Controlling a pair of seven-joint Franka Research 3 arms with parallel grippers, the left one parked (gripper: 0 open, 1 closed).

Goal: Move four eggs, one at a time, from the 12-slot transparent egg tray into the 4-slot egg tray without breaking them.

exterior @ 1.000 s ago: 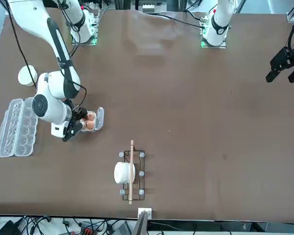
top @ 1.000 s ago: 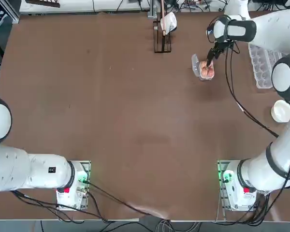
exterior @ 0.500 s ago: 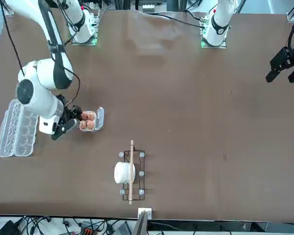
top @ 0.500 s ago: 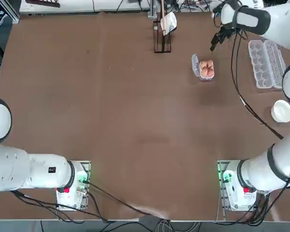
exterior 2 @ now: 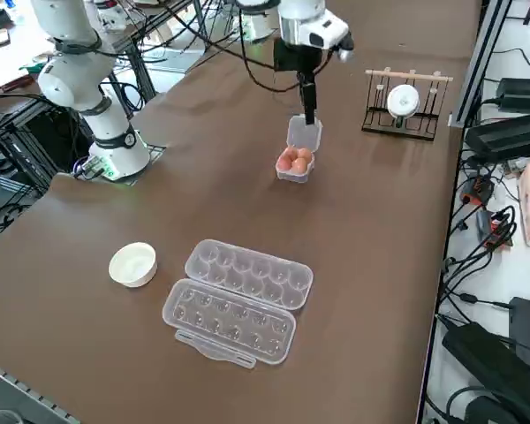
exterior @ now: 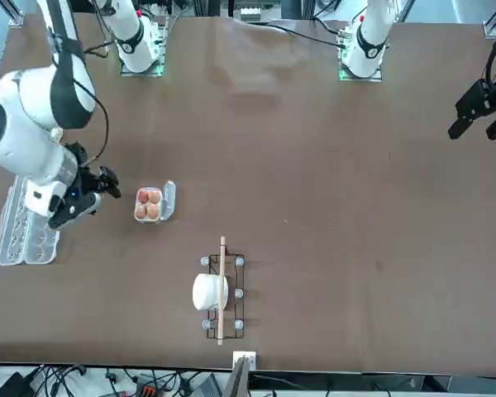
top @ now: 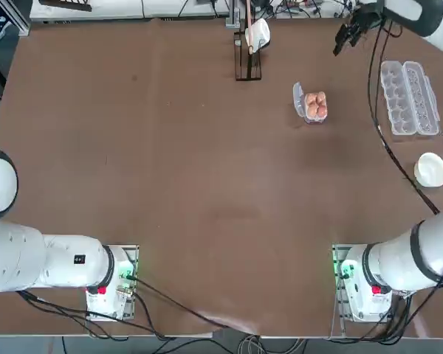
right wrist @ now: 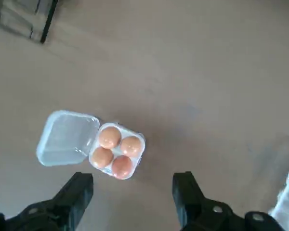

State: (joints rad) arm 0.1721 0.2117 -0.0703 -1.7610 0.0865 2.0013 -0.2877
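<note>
Four orange-brown eggs [top: 315, 105] [right wrist: 115, 150] fill all the cups of the small square 4-slot tray [top: 298, 99] [exterior: 169, 199] [exterior 2: 304, 134], whose lid flap [right wrist: 65, 137] lies open beside them. The long 12-slot clear tray [top: 410, 96] [exterior 2: 238, 296] [exterior: 21, 240] lies open at the table's right with every visible cup bare. My right gripper [top: 342, 40] [exterior: 103, 180] [exterior 2: 309, 117] [right wrist: 132, 187] hangs high above the table, up and away from the small tray, between it and the long carton. Its fingers [right wrist: 82, 185] are open with nothing between them.
A white bowl [top: 430, 169] [exterior 2: 132, 263] sits near the long carton on the robot's side. A black wire rack holding a white cup [top: 248, 44] [exterior: 219, 291] [exterior 2: 404, 102] stands at the far edge, left of the small tray.
My right gripper lifted off the 4-slot tray and rose almost straight up, leaving the eggs in their cups. The long carton, earlier partly covered by the arm in the top view, now shows whole there.
</note>
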